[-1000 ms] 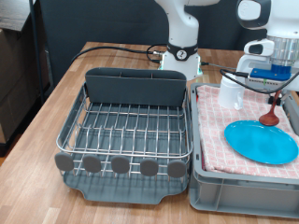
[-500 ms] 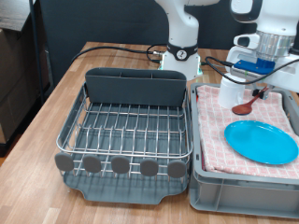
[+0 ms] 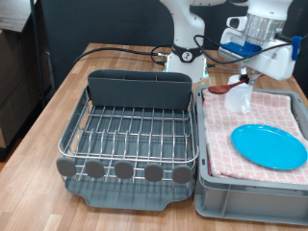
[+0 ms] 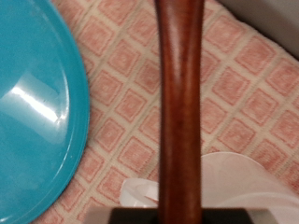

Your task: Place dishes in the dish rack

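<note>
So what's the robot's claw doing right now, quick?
Gripper: jaws shut on the wooden spoon, lifted above the checked cloth, by the white cup.

wooden table [image 3: 60,89] (warm brown) against a dark wall [image 3: 96,19].

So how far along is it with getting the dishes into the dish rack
Nothing is racked yet: the dish rack and its utensil bin show no dishes. In hand: the gripper holds the wooden spoon lifted above the red-checked cloth. Left: the blue plate lies on the cloth in the grey crate, and the white cup stands there too.
</note>
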`<state>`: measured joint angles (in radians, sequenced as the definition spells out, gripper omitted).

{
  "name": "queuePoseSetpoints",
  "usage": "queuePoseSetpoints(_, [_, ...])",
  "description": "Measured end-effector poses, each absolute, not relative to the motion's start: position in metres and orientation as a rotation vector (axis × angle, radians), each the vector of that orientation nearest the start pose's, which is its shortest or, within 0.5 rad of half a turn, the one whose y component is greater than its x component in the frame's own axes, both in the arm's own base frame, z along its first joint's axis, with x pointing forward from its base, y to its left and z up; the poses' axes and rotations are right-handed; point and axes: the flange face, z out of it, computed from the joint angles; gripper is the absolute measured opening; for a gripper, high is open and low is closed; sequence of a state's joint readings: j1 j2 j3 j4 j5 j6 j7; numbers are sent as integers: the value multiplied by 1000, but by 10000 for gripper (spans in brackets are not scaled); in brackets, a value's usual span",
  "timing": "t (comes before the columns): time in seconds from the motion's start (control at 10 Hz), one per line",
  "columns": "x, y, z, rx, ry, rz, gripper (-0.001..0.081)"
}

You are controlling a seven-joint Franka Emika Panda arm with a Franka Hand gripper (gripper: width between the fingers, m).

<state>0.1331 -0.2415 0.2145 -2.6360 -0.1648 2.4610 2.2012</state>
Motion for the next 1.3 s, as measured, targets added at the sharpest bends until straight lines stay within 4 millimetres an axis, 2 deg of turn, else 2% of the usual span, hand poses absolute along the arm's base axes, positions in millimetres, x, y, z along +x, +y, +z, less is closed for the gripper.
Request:
queuePoseSetpoints(0.2, [386,122,343,-1916,2441,-254,89])
queuePoseSetpoints(0.5, [382,120,340,-1886,2516,-245,89])
queuePoseSetpoints(0.8, [363,102,352,-1790,2646,-255,89])
queuePoseSetpoints(1.0, [350,82,362,-1695,2699,-259,89])
queuePoseSetpoints(1.3, [335,42,368,-1548,2787,-195,89])
